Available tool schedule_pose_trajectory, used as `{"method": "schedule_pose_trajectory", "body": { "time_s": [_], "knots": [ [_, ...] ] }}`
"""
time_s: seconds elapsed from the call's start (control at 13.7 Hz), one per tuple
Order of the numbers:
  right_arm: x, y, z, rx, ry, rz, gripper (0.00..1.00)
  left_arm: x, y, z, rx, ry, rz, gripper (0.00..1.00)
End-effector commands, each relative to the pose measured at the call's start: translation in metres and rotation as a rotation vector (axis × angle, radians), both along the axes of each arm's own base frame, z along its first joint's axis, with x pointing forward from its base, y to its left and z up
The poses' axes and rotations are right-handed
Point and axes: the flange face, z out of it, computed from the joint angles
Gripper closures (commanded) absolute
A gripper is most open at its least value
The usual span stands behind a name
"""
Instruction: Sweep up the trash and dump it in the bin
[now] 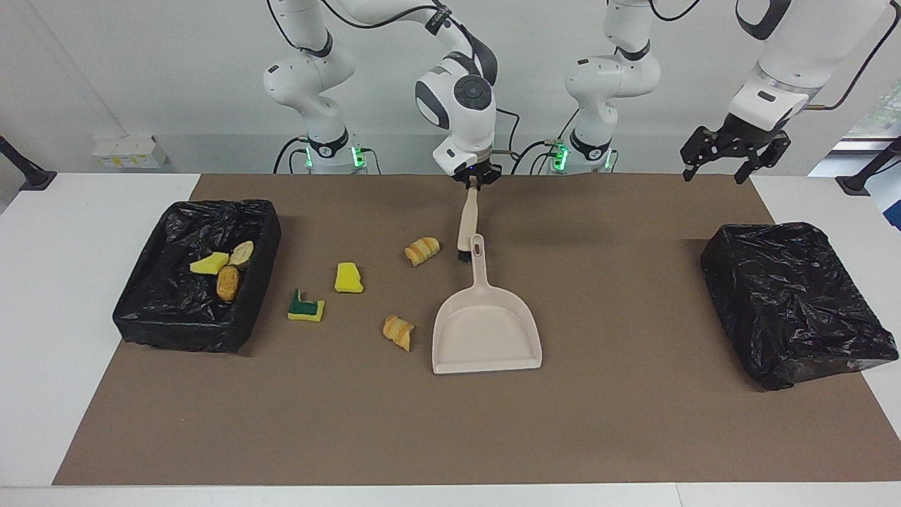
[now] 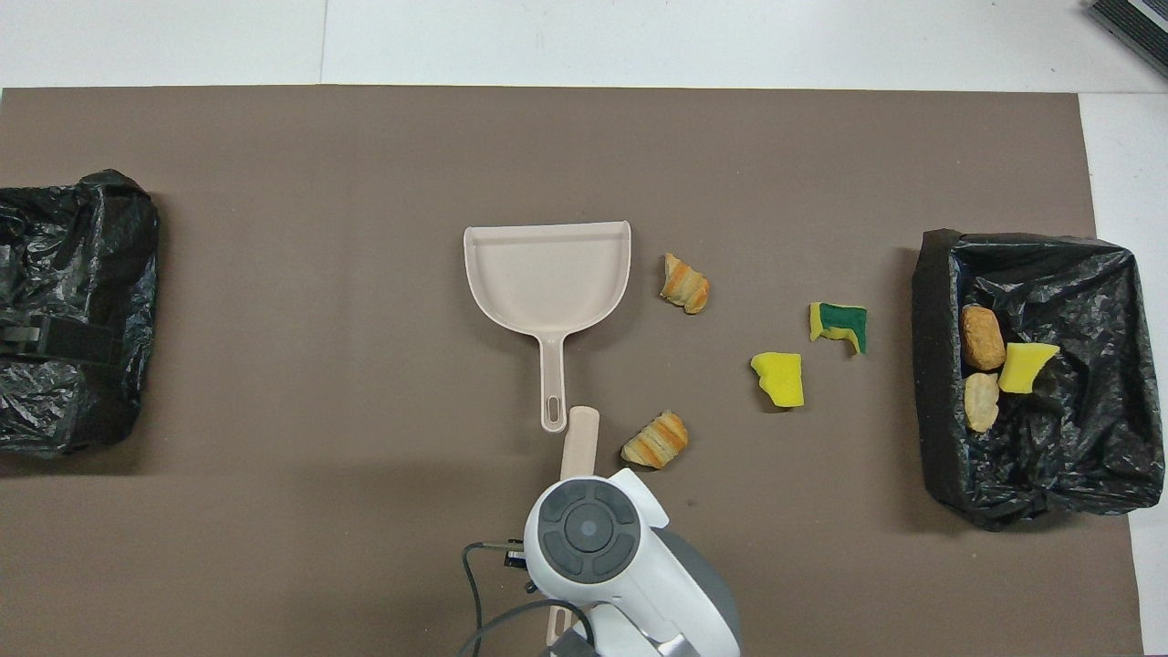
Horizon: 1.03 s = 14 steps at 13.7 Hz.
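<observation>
a beige plastic brush with black bristles [image 1: 467, 227] is seen held by the top of its handle in the right gripper [image 1: 476, 181], the jaws clamped on it, just above centre in the facing view. the bristles hang beside the handle of a beige plastic dustpan [image 1: 486, 331], which lies flat and empty at the middle of the brown-covered bench [image 1: 633, 422].

four scraps of trash are shown loose on the bench at centre-left of that view: a golden-brown striped bread-like piece [image 1: 422, 251] close to the bristles, a plain yellow sponge bit [image 1: 348, 278], a green-backed yellow sponge bit [image 1: 306, 307], and a second striped bread-like piece [image 1: 398, 332] just beside the dustpan's mouth. three more scraps are seen already inside the open black-lined bin [image 1: 176, 324] at left. a second black-bagged box [image 1: 792, 303] sits at right.

the left gripper [image 1: 735, 151] is pictured waiting in the air at upper right, above the bench's edge, its jaws apart and empty.

it is judged that the dustpan, held by nothing, could be pushed away by the brush or by scraps driven against it. the light sponge bits could also be flicked past the pan's mouth by a fast stroke, and the bread piece near the pan's handle could be missed, since it lies at the closed end.
</observation>
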Motion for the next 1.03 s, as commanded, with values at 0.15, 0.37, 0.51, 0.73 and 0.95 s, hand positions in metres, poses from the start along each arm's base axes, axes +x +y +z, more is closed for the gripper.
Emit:
{"method": "schedule_pose_trajectory", "body": {
  "time_s": [0.15,0.37,0.51,0.73,0.95],
  "knots": [
    [0.030,-0.072,0.058,0.001,0.072,0.038,1.00,-0.014,-0.037,-0.022,-0.007,0.060,-0.090,0.00],
    [0.051,-0.123,0.063,-0.090,0.110,0.094,1.00,-0.026,-0.094,-0.045,-0.047,0.073,-0.137,0.00],
    [0.070,-0.168,0.057,-0.162,0.101,0.195,1.00,-0.033,-0.150,-0.065,-0.078,0.049,-0.142,0.00],
    [0.104,-0.227,0.049,-0.259,0.052,0.230,1.00,-0.030,-0.221,-0.111,-0.130,-0.020,-0.115,0.00],
    [0.138,-0.274,0.039,-0.358,-0.048,0.272,1.00,-0.015,-0.284,-0.174,-0.193,-0.058,-0.078,0.00]
  ]
}}
